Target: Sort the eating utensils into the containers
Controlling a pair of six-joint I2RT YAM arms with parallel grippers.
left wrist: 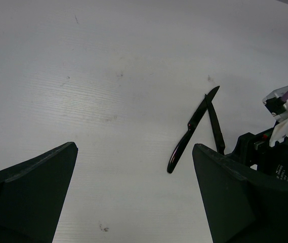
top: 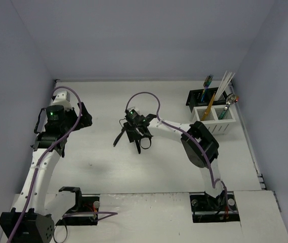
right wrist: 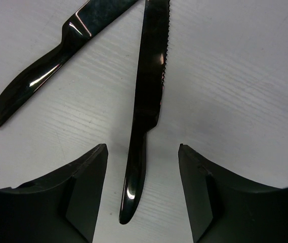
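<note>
- Knives are what remains loose: a black serrated knife (right wrist: pixel 151 86) lies flat near the middle of the worktop (top: pixel 108 172). A second knife (right wrist: pixel 57 55), smooth-edged, lies just to its left. The two make a narrow V, with the blades converging at the far end. I cannot tell whether the tips touch.
- The right end effector (right wrist: pixel 142 152) is about half open, one finger on each side of the serrated knife's handle, and neither pad touches it.
- Risks, as I judge them:
  - The handle sits off-centre between the pads, so closing could swing the knife round instead of clamping it.
  - The handle is thin and lies flush on the worktop, so the pads could scrape over it.
  - A swinging blade could knock its neighbour.
  - Held by the handle end, the long blade may droop.
- Both knives are glossy with hard highlights, so probably slick. Their handles are rounded and tapering, one blade is toothed, and the worktop is matt white and faintly ribbed.
- At the far right stand the white caddy (top: pixel 215 124) and, behind it, the black caddy (top: pixel 197 98). Both already hold upright utensils (top: pixel 209 105), which could snag a knife being inserted.
- The left end effector (left wrist: pixel 134 147) hangs wide and empty over the left of the worktop.
</note>
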